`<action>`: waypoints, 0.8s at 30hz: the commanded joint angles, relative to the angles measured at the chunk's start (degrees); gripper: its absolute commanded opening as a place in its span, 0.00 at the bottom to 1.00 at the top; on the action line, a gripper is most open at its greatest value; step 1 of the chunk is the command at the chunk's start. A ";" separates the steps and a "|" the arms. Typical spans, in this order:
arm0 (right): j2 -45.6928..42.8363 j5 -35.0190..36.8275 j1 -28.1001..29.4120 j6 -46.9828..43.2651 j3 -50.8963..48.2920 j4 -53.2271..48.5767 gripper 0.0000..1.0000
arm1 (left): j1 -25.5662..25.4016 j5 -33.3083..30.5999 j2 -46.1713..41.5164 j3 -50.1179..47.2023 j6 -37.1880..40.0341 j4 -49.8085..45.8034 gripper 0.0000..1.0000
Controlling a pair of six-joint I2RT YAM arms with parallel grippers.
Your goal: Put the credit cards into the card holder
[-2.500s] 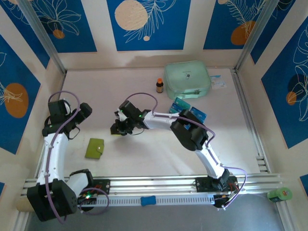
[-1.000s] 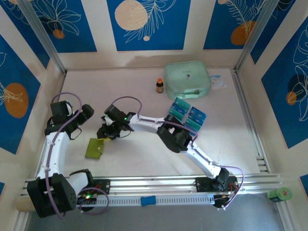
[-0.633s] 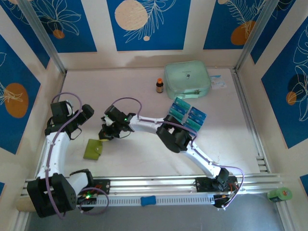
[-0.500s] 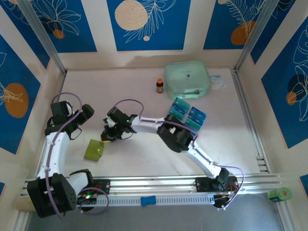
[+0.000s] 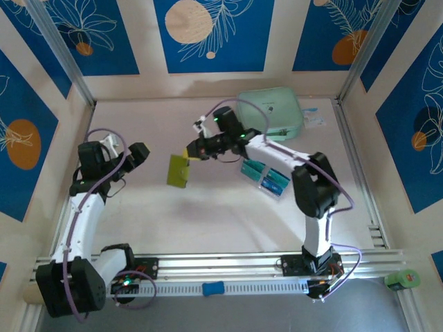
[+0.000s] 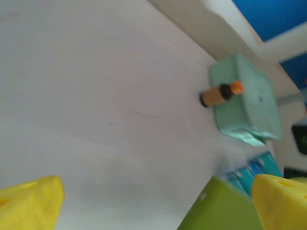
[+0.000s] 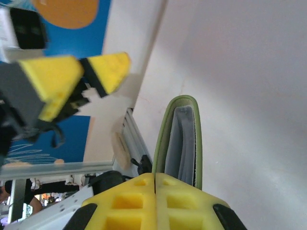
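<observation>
Card holder (image 5: 178,170): 1, olive green, pinched at one edge by the right hand (image 5: 195,150), whose jaws are closed tight on it. It seems lifted off the tabletop (image 5: 208,221), left of centre. The right wrist view has it edge-on w/ the pale pocket lining just gaping, so barely opened. Credit cards (image 5: 274,182): none in the holder as far as can be seen. They lie grouped on the tabletop right of centre, partly under the right forearm, so exact no. can't be told; at least 2 teal patches show. Left hand (image 5: 138,153): jaws spread wide, holding nothing, near the holder on its left side. Judgement: early stage, w/ holder in hand but needing to be opened and every card left to load. Further out: 1 mint zip case (image 5: 273,111) at the back, 1 small orange-capped bottle (image 6: 218,94) just beside it.
</observation>
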 commanded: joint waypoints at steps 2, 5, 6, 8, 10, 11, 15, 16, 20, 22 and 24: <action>-5.84 -10.20 -5.18 -7.02 -3.68 -5.17 0.00 | -7.50 4.93 -0.93 0.57 -1.71 7.54 1.00; -9.10 -14.66 -9.46 -7.50 -6.39 -4.49 0.00 | -12.53 5.27 -0.22 0.46 -2.64 11.92 1.00; -9.97 -15.83 -10.56 -7.53 -7.28 -4.09 0.00 | -13.66 5.53 0.08 0.38 -3.01 13.16 1.00; -11.95 -18.02 -12.35 -7.95 -8.93 -3.57 0.00 | -15.70 5.47 0.98 0.35 -3.88 15.72 1.00; -13.91 -20.20 -13.66 -8.45 -10.62 -3.04 0.00 | -17.55 5.81 2.15 -0.05 -4.90 19.22 1.00; -14.73 -21.48 -14.20 -8.82 -11.21 -2.77 0.00 | -18.51 5.94 2.66 -0.16 -5.31 20.78 1.00; -16.97 -25.71 -15.93 -9.91 -13.25 -2.38 0.00 | -22.34 5.90 4.65 -0.67 -7.00 26.98 1.00; -17.51 -26.44 -16.22 -9.96 -13.69 -2.19 0.00 | -23.23 5.90 5.30 -0.84 -7.55 28.67 1.00; -19.01 -28.37 -16.45 -10.35 -14.46 -1.88 0.00 | -26.02 5.84 7.94 -1.29 -10.50 35.52 1.00; -19.38 -28.93 -16.39 -10.06 -14.52 -1.55 0.00 | -27.12 5.85 8.84 -1.47 -12.06 38.89 1.00; -19.69 -29.33 -16.36 -9.54 -14.61 -0.85 0.00 | -28.19 5.97 9.58 -1.34 -12.92 41.02 1.00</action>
